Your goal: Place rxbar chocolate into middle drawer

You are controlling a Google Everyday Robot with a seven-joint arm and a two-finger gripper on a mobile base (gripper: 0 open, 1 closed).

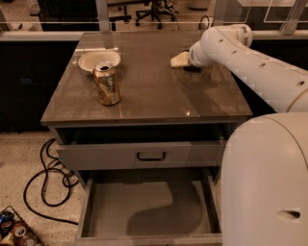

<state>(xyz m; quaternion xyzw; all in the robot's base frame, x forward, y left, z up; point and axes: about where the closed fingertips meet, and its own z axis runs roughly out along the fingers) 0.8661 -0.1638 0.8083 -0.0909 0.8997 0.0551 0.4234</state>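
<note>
Gripper is low over the table, about 2 to 3 o'clock from the top's centre, with its pale tip pointing toward 9 o'clock. Apart, together or clamped on something: cannot tell, the view doesn't resolve it. White arm comes in from the 3 o'clock side, and the robot's body shell fills the lower right corner.

rxbar chocolate shows only as a small dark flat sliver on the tabletop, at the gripper's 5 o'clock, just under the wrist. Whether the gripper touches it, can't tell. It's on the table, well apart from the drawer.

middle drawer is pulled out at 6 o'clock below the table. Its grey floor is visible with a dark shadow across the middle, and its right side is partly hidden by the robot body. Just above it is a grey drawer front with a black handle.

Gold can stands upright at 9 o'clock on the tabletop. Pale bowl is right behind it toward 11 o'clock; touching or not, can't tell.

Black cable loops on the floor at the table's 8 o'clock. Office chair stands beyond the table at 12 o'clock.
</note>
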